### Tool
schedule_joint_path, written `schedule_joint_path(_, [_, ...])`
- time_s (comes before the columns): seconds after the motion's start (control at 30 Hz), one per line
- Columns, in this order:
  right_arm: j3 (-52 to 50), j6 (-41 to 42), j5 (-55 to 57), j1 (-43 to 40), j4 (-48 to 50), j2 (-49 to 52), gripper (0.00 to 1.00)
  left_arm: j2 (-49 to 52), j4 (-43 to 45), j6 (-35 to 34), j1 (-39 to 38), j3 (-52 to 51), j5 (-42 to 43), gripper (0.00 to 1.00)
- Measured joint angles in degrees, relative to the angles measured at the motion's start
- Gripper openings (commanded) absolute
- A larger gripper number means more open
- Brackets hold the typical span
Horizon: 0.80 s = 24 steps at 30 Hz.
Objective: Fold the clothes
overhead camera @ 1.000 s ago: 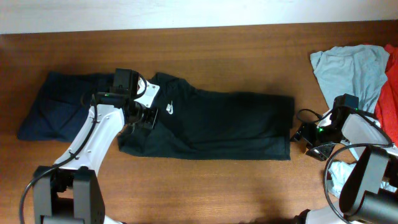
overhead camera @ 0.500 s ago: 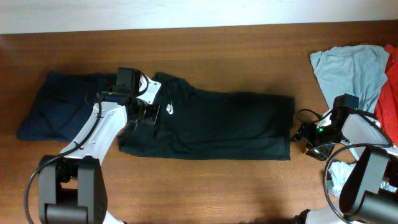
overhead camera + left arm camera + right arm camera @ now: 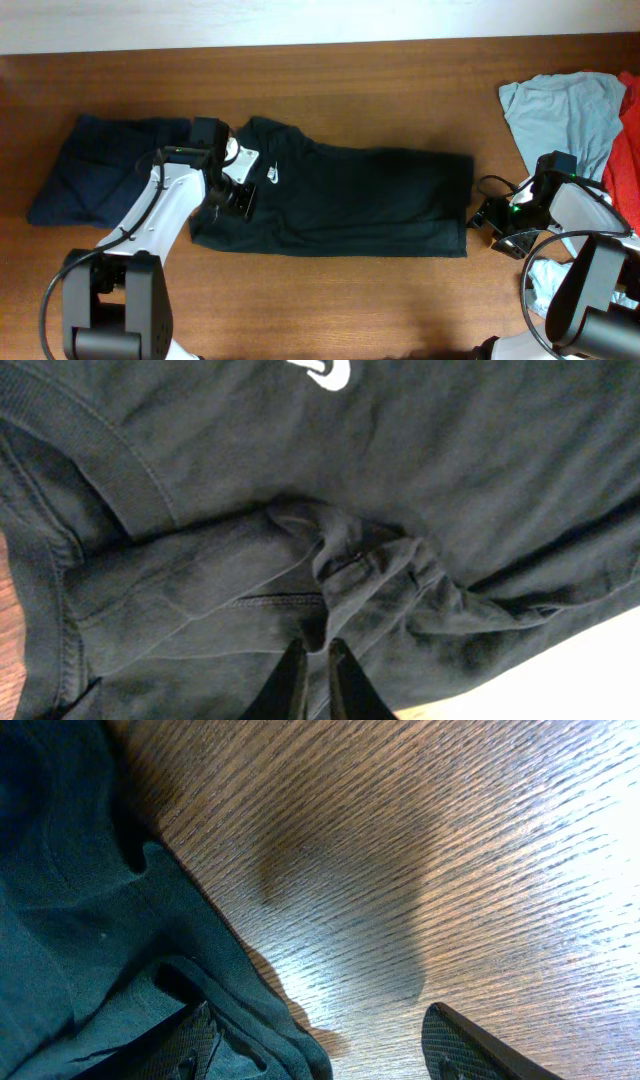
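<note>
The black short-sleeved cloth T-shirt (image 3: 370, 200) lies flat on the brown wooden table (image 3: 330, 90), long axis left to right — white chest logo (image 3: 272, 179) leftward, hem rightward. The left gripper (image 3: 312, 678) is nearly closed at a bunched fold; the right gripper (image 3: 330, 1048) gapes wide at the hem — gripping nothing

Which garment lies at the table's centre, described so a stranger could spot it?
On the wooden table, look at the middle, between the dark-navy garment on the left and the light-blue garment at the right edge. The black T-shirt lies stretched out there; only it carries a small white chest logo.
</note>
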Motion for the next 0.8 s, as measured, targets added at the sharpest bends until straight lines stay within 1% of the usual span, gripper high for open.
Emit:
schedule_joint_path(0.13, [0.0,-0.04,0.0,0.0,0.0,0.0,0.72,0.13,1.27,-0.02,-0.79,-0.81,-0.02,0.32])
schedule_joint_path(0.17, [0.02,0.0,0.0,0.0,-0.02,0.0,0.72,0.46,1.62,-0.02,-1.01,-1.16,0.0,0.27])
schedule_joint_path(0.33, [0.02,0.0,0.0,0.0,0.0,0.0,0.71,4.09,2.19,0.04,-1.29,-1.53,-0.02,0.13])
schedule_joint_path(0.4, [0.02,0.02,0.0,0.0,-0.02,0.0,0.72,4.98,2.1,-0.02,-1.29,-1.9,-0.02,0.05])
schedule_joint_path(0.47, [0.0,-0.02,0.0,0.0,-0.02,0.0,0.71,5.18,2.23,-0.07,-1.29,-1.95,0.0,0.0])
schedule_joint_path(0.7, [0.02,-0.02,-0.02,0.0,0.0,0.0,0.71,5.18,5.01,0.0,-1.29,-1.64,-0.02,0.0])
schedule_joint_path(0.8, [0.0,0.0,0.0,0.0,-0.02,0.0,0.71,5.2,7.04,0.02,-1.29,0.52,-0.02,0.0])
